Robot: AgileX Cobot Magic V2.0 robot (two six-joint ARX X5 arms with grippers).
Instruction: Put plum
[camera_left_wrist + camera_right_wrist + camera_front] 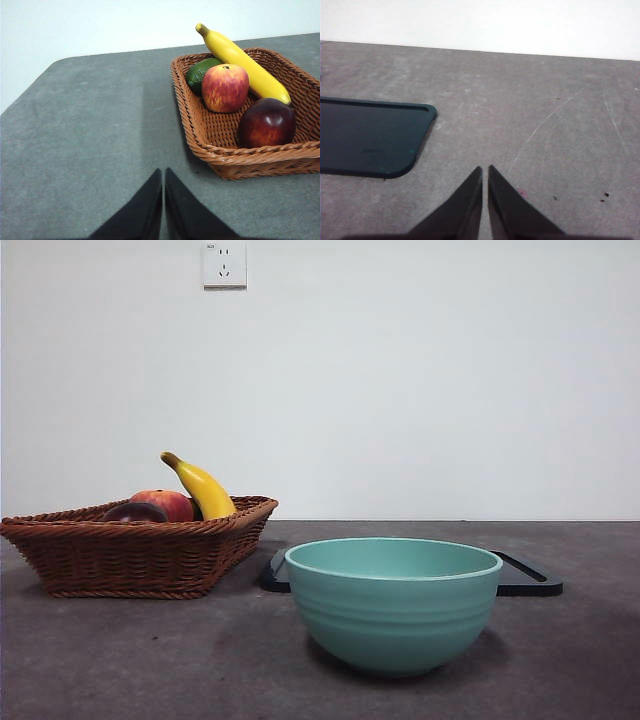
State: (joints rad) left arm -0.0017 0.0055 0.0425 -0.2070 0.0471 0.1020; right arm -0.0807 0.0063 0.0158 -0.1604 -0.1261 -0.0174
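The plum (pixel 266 123) lies in the basket (pixel 200 125) at its near corner, beside the peach (pixel 225 87) and banana (pixel 245 62). Both tools are closed and empty, left tool (pixel 163 172) nearest. Round and glossy, it would likely slip; grip across its widest middle.

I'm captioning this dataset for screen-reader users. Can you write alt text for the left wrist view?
A brown wicker basket on a grey table holds a dark plum, a red-yellow peach, a banana and a green fruit. The left gripper, shut, hangs beside it.
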